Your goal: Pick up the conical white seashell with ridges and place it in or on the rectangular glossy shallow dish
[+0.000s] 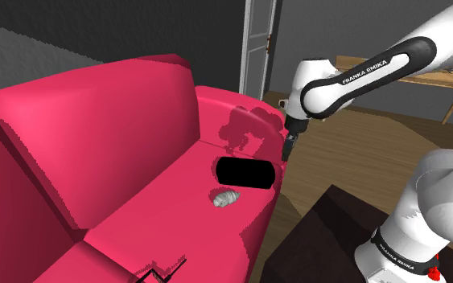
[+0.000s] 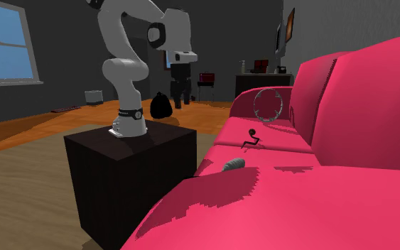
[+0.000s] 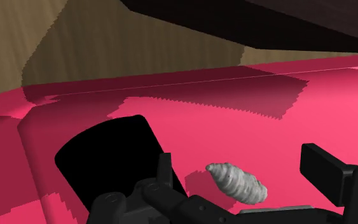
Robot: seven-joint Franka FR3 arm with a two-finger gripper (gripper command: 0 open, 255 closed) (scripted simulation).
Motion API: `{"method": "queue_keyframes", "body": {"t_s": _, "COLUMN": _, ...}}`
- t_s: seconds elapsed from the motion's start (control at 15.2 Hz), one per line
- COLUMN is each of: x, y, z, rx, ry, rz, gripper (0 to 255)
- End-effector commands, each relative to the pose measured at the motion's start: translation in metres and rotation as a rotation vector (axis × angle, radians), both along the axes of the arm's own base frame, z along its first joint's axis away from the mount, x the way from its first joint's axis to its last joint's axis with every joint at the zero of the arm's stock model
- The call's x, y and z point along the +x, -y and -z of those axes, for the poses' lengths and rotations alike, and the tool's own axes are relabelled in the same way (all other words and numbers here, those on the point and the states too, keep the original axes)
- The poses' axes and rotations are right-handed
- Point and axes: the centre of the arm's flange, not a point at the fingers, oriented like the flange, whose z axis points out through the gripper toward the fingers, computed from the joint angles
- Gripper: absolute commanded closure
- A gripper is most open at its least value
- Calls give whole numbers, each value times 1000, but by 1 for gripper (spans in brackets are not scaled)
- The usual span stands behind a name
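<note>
A pale grey ridged conical seashell [image 1: 226,197] [image 2: 234,165] [image 3: 238,182] lies on its side on the red sofa seat [image 1: 176,225]. Right beside it sits a flat, plain black rectangular dish [image 1: 246,171] [image 3: 114,165]. My black gripper [image 1: 286,147] [image 2: 177,98] [image 3: 241,164] hangs in the air over the seat's front edge, a short way off from dish and shell. It is open with nothing in it. In the wrist view the fingers [image 3: 327,168] stand wide apart and the shell shows between them, untouched.
A small black squiggly object [image 1: 160,273] [image 2: 251,140] lies further along the seat, and a wire ring [image 2: 268,104] leans at the sofa's far end. The dark box stand [image 2: 131,177] is close to the sofa front. Wooden floor [image 1: 353,153] lies beyond.
</note>
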Motion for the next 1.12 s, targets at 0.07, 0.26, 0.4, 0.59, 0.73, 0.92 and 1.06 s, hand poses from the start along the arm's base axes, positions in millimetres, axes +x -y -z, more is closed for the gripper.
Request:
{"method": "queue_keyframes", "body": {"t_s": 0.07, "x": 19, "y": -7, "z": 32, "rx": 5, "ry": 29, "rz": -99, "gripper": 0}}
{"method": "queue_keyframes", "body": {"t_s": 0.26, "x": 38, "y": -16, "z": 64, "rx": 12, "ry": 54, "rz": -195, "gripper": 0}}
{"method": "queue_keyframes", "body": {"t_s": 0.4, "x": 51, "y": -23, "z": 84, "rx": 16, "ry": 71, "rz": -259, "gripper": 0}}
{"method": "queue_keyframes", "body": {"t_s": 0.59, "x": 69, "y": -35, "z": 114, "rx": 23, "ry": 95, "rz": -354, "gripper": 0}}
{"method": "queue_keyframes", "body": {"t_s": 0.73, "x": 81, "y": -44, "z": 134, "rx": 28, "ry": 112, "rz": -418, "gripper": 0}}
{"method": "queue_keyframes", "body": {"t_s": 0.92, "x": 99, "y": -60, "z": 164, "rx": 34, "ry": 137, "rz": -514, "gripper": 0}}
{"method": "queue_keyframes", "body": {"t_s": 1.06, "x": 110, "y": -71, "z": 183, "rx": 39, "ry": 154, "rz": -578, "gripper": 0}}
